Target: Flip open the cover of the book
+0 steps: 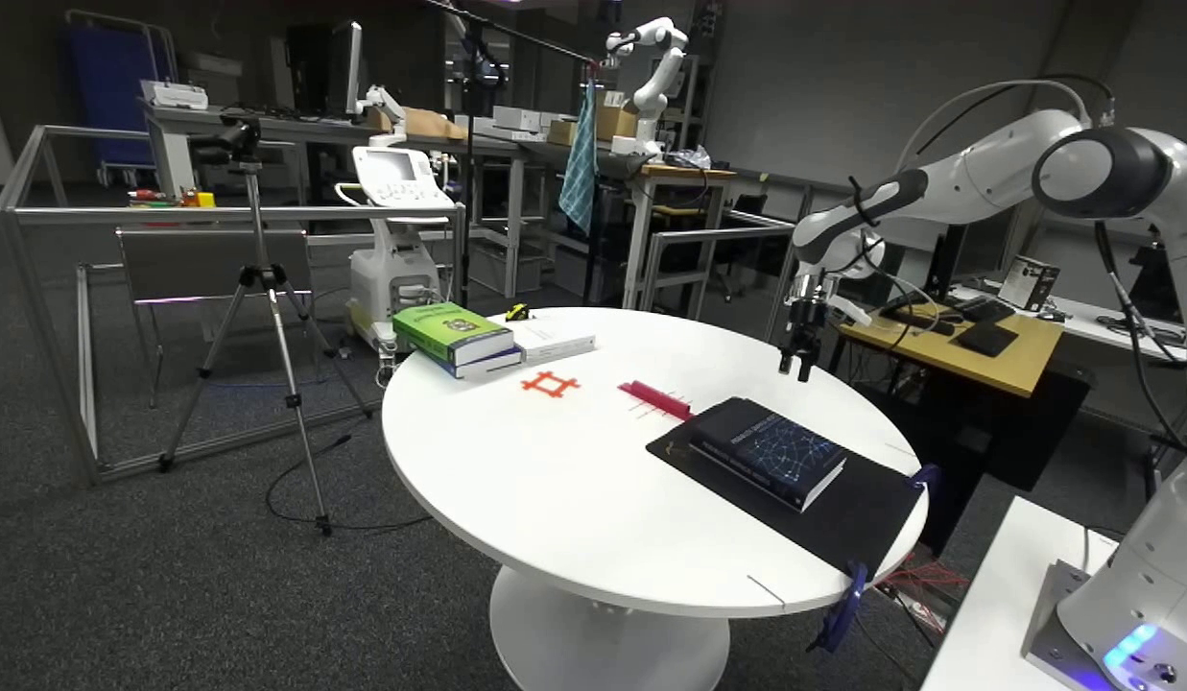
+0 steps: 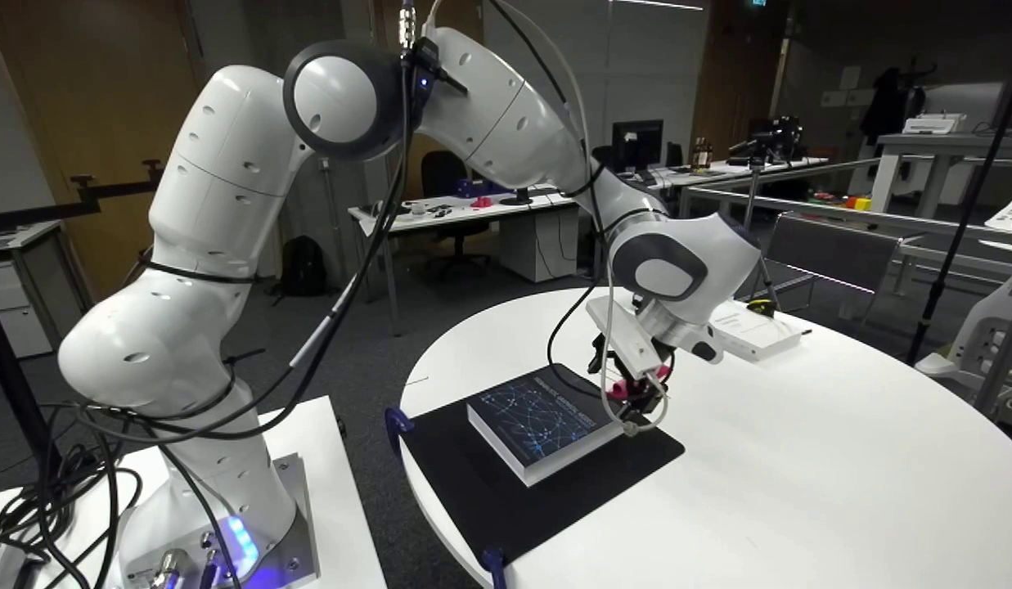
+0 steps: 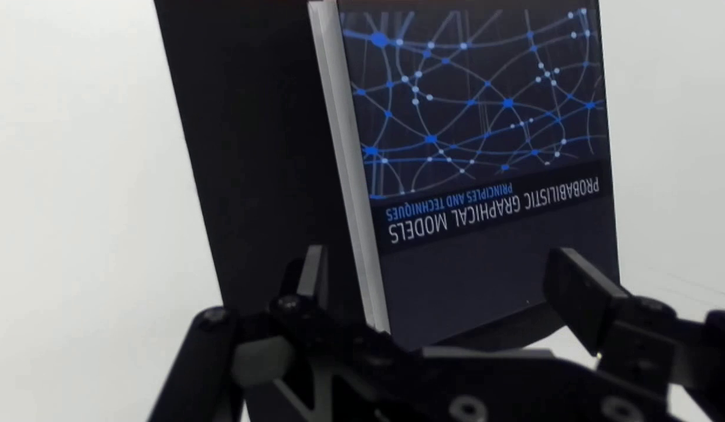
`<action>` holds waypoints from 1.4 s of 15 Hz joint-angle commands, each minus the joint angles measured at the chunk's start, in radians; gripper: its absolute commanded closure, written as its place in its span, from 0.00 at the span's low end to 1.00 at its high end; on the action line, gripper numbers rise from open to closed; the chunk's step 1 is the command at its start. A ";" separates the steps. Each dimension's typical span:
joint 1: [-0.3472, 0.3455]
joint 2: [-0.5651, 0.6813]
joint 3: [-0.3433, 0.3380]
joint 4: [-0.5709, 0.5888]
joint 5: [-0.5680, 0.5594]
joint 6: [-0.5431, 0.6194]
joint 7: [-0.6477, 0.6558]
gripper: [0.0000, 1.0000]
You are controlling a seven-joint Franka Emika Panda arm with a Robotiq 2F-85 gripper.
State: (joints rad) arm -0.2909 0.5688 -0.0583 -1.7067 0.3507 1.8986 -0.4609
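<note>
The book lies flat and closed on a black mat. Its dark navy cover has a blue network pattern and lies shut on top; the cover also shows in an exterior view. In the wrist view the title on the cover is upside down and the white page edges face left. My gripper is open and empty above the table, higher than the book and apart from it. In the wrist view its fingertips frame the book's lower end, one left of the pages, one over the cover's right side.
Blue clamps hold the mat at the round white table's edge. A pink-red piece with thin spikes lies near the book. An orange frame, a green-and-white book stack and a white book lie farther off.
</note>
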 commanded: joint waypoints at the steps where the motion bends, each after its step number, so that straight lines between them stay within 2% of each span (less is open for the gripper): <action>1: -0.045 -0.012 0.051 -0.029 0.104 0.080 -0.084 0.00; 4: -0.061 0.002 0.078 -0.031 0.159 0.123 -0.182 0.00; 9: -0.062 0.069 0.087 -0.001 0.150 0.178 -0.336 0.00; 13: -0.070 0.101 0.110 -0.005 0.174 0.233 -0.381 0.00; 21: -0.082 0.132 0.141 0.007 0.194 0.210 -0.388 0.00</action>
State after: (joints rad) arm -0.3430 0.6904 0.0579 -1.7159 0.5202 2.1217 -0.8200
